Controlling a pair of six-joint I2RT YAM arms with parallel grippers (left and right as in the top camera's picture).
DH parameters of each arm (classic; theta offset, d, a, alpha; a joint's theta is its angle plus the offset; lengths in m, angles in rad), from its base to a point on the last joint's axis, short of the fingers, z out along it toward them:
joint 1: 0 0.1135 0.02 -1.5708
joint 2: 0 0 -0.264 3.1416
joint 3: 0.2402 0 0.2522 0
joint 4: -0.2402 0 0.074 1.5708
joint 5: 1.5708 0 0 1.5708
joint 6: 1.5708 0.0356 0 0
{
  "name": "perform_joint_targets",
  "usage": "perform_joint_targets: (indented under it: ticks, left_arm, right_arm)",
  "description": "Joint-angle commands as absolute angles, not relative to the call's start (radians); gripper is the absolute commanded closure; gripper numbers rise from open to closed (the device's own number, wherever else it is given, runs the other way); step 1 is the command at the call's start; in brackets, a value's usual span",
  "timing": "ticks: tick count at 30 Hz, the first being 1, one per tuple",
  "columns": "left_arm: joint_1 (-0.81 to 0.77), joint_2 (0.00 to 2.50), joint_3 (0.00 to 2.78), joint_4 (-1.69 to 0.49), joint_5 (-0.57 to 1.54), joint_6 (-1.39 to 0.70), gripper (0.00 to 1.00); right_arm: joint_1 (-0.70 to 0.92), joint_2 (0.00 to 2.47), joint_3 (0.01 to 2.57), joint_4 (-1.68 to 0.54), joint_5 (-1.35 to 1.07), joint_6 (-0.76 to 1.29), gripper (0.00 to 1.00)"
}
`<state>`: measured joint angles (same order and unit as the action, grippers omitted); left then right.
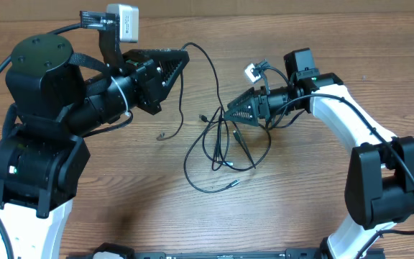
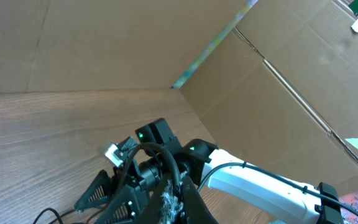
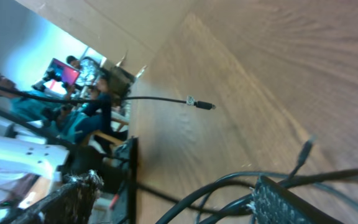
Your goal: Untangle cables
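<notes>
Judging from the table [image 1: 300,208], untangling has barely begun. Left gripper [image 1: 180,61], 11 o'clock of the cables [image 1: 221,147], fingers [image 1: 171,68] pressed together on 1 strand; right gripper [image 1: 228,115], at their 1 o'clock edge, fingers [image 3: 288,199] spread around strands. Most loops lie crossed.

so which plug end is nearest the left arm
The plug end hanging alone left of the tangle, below the left gripper. The other ends sit in or beside the looped cables by the right gripper.
</notes>
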<state>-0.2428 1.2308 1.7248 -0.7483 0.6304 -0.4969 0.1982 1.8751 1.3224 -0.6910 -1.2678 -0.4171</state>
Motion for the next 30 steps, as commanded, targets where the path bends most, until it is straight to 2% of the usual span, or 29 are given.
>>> perform_joint_targets:
  ticks: [1,5,9,12,13,15,20,21,22,30]
  left_arm:
    - [-0.247,1.229,1.736,-0.748,0.620,-0.486,0.96]
    - [-0.247,1.229,1.736,-0.750,0.620,-0.486,0.96]
    - [-0.247,1.231,1.736,-0.753,0.613,-0.485,0.96]
    - [-0.247,1.239,1.736,-0.759,0.613,-0.485,0.96]
    - [-0.247,1.242,1.736,-0.761,0.614,-0.485,0.96]
    - [-0.247,1.247,1.736,-0.770,0.614,-0.485,0.96]
    - [-0.247,1.253,1.736,-0.786,0.614,-0.482,0.96]
    - [-0.247,1.253,1.736,-0.785,0.616,-0.470,0.96]
    - [-0.247,1.253,1.736,-0.785,0.617,-0.459,0.96]
    - [-0.247,1.253,1.736,-0.768,0.618,-0.442,0.96]
  right_arm:
    - [0.204,1.876,1.338,-0.654,-1.247,-0.419,0.23]
    - [0.226,1.876,1.338,-0.659,-1.246,-0.420,0.29]
    - [0.260,1.876,1.336,-0.648,-1.246,-0.420,0.40]
    - [0.279,1.876,1.336,-0.609,-1.246,-0.419,0.55]
    - [0.283,1.876,1.336,-0.592,-1.246,-0.420,0.64]
    - [0.287,1.876,1.336,-0.550,-1.245,-0.419,0.72]
    - [0.274,1.876,1.336,-0.502,-1.246,-0.419,0.80]
    - [0.270,1.876,1.336,-0.502,-1.247,-0.415,0.84]
    - [0.266,1.876,1.336,-0.503,-1.247,-0.408,0.96]
    - [0.239,1.858,1.353,-0.504,-1.269,-0.330,0.96]
